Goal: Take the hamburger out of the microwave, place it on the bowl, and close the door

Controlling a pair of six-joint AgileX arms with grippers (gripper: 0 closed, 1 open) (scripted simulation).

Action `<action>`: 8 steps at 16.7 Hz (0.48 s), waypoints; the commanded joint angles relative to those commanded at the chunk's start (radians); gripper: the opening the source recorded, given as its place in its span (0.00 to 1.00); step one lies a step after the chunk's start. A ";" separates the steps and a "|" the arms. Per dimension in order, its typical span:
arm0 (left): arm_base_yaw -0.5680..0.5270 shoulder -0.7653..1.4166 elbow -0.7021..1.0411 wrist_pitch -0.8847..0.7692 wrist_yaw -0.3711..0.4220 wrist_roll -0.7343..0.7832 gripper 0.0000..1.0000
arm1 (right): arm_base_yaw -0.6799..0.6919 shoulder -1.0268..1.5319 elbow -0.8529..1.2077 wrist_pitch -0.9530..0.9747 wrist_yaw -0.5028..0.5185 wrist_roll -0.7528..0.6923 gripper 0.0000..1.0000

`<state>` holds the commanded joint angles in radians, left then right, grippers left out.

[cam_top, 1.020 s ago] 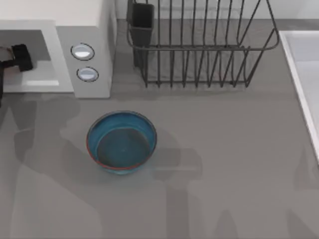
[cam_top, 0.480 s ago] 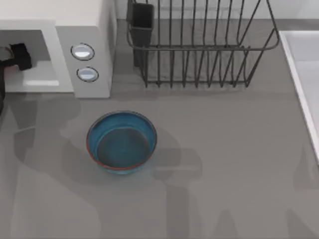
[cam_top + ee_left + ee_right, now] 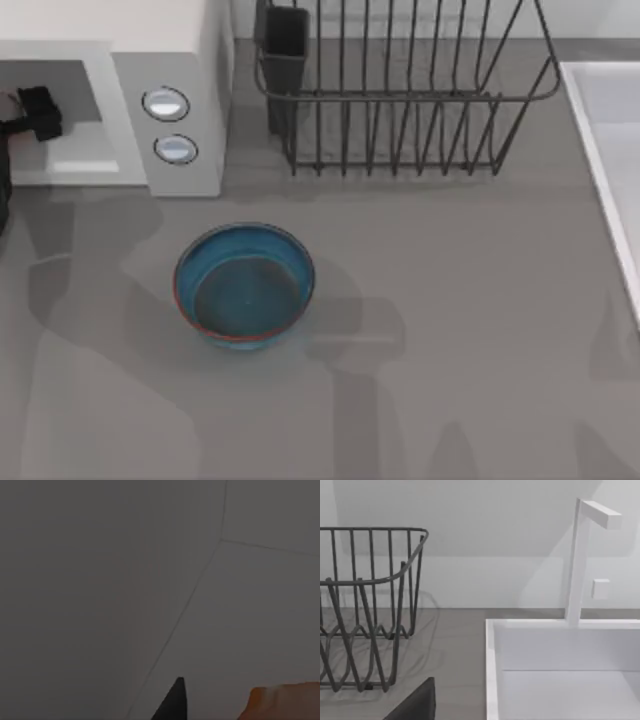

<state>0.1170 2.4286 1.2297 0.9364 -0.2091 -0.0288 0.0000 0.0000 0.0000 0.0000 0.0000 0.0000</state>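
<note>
My left gripper (image 3: pixel 38 112) is inside the microwave (image 3: pixel 150 60); jaw state: cannot tell. The hamburger (image 3: pixel 285 702), beside one fingertip, looks soft, light; I'd pinch the bun sides gently.

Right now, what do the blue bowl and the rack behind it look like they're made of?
The bowl looks like glazed ceramic: glossy blue walls and a thin reddish rim line. The rack looks like dark coated metal wire: thin bent rods, matte finish. Both are rendered, so this is a guess.

A plain grey counter (image 3: pixel 450 330) carries a dark wire dish rack (image 3: pixel 400 90) against the pale wall, a white sink (image 3: pixel 560 670) with its faucet (image 3: pixel 580 555) just beside it.
</note>
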 joint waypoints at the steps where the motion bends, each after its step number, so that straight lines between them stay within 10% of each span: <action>1: 0.000 -0.001 -0.002 0.002 0.000 0.000 0.00 | 0.000 0.000 0.000 0.000 0.000 0.000 1.00; 8: 0.043 -0.083 -0.293 0.209 0.040 0.012 0.00 | 0.000 0.000 0.000 0.000 0.000 0.000 1.00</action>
<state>0.1603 2.3451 0.9363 1.1452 -0.1691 -0.0170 0.0000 0.0000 0.0000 0.0000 0.0000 0.0000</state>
